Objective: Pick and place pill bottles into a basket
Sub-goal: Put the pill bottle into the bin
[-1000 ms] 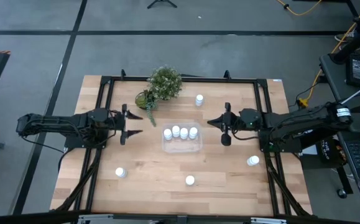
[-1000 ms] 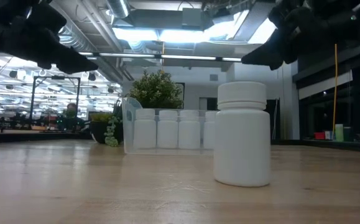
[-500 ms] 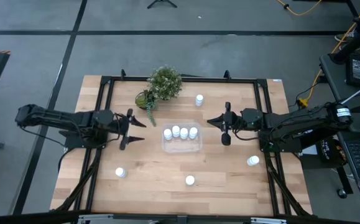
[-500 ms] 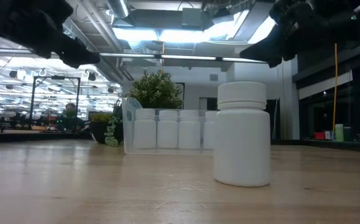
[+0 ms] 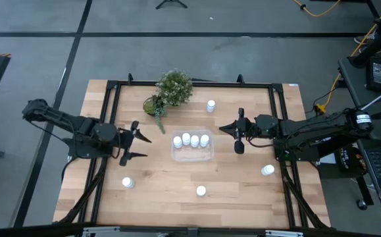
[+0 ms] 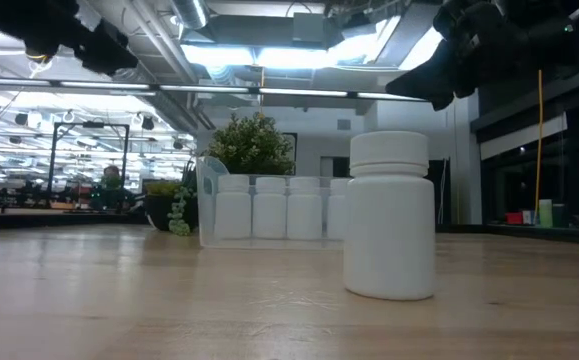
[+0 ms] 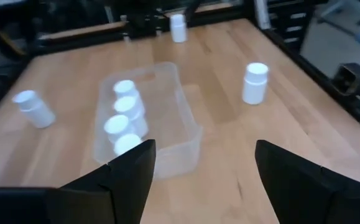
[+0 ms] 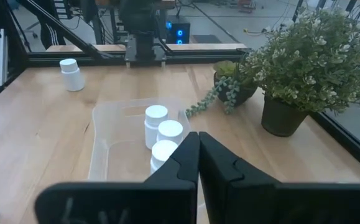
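Left gripper (image 5: 136,139) is spread wide, empty; the bottle (image 5: 127,182) at six o'clock, seemingly light, rigid, slippery, is best pinched mid-body.

We see open wood between the spread fingers of the left gripper (image 5: 136,140) and the basket (image 5: 192,154) ahead of them; nothing stands in that gap. Four pill bottles (image 5: 191,139) fill the basket's far row, while its nearer half lies free. The right gripper (image 5: 235,135), fingers pressed together, hangs just beyond the basket's other end, blocking that side. The potted plant (image 5: 171,89) crowds the far-left approach. Loose bottles (image 5: 128,182) (image 5: 201,191) stand well apart, below both jaws, with wide bare table around them.
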Motion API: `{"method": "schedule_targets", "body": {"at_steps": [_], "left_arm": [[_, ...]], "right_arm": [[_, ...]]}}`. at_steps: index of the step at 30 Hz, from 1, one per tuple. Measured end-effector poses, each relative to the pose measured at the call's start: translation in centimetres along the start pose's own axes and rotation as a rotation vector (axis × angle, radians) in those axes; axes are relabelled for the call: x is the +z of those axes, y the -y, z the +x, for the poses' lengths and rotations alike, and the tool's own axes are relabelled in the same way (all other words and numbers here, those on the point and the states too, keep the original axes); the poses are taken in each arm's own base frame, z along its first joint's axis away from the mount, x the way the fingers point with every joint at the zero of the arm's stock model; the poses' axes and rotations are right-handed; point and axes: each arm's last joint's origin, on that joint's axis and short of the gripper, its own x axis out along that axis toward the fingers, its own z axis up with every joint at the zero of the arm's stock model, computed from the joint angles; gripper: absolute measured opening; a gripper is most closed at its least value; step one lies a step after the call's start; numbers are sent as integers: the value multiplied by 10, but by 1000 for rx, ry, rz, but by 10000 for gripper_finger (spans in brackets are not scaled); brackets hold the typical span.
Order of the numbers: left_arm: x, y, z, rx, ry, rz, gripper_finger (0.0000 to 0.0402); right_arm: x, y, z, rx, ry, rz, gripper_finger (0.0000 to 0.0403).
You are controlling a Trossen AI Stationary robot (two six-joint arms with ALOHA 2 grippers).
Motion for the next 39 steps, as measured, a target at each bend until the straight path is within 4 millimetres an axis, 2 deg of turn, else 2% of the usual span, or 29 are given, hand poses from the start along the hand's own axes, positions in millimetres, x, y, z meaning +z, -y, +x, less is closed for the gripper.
{"method": "schedule_targets", "body": {"at_steps": [6,14,26,32,39], "left_arm": [[23,7,-12,89,-126,-18,269],[46,37,-14,-126,-189,-98,258],[60,76,-1,-141,-303,-293,242],[66,95,1,-63,-498,-353,242],[52,112,4,78,-746,-432,242]], "right_arm": [[0,0,0,0,-1,21,12],[-1,0,0,0,-9,44,12],[-1,0,0,1,-8,50,12],[-1,0,0,1,-9,65,12],[-1,0,0,2,-9,102,12]]}}
